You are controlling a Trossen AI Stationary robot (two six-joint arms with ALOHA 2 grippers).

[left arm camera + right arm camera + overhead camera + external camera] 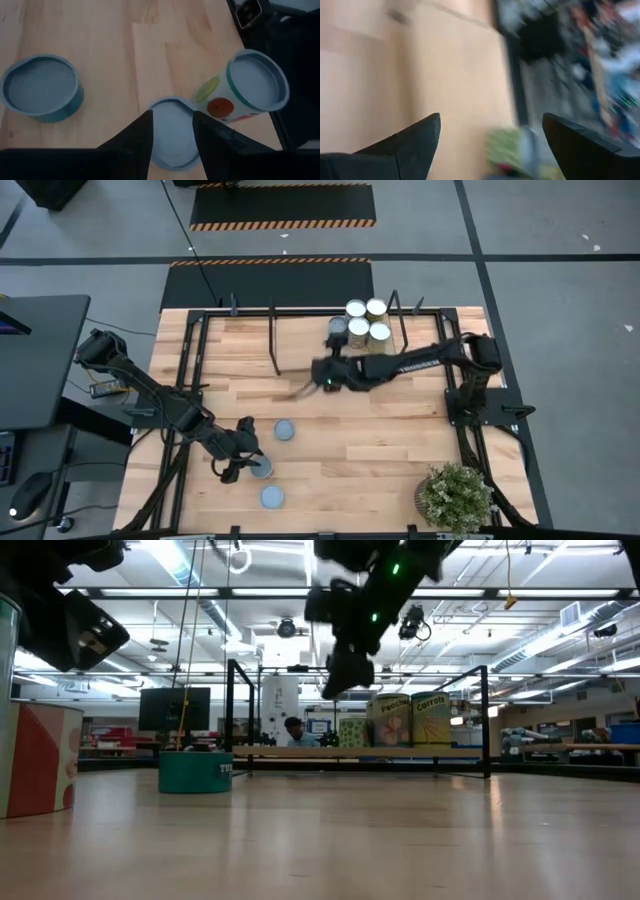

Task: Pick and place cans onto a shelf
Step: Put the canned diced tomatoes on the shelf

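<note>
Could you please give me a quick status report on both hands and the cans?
Left hand closed, holding a can. Right hand open, empty, mid-table. Five cans on shelf; two left on table. Nothing in the way.

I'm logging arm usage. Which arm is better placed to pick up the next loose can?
Right. The left gripper holds a can above the table, fingers closed on it. The right gripper is open, empty, mid-table near the shelf.
</note>
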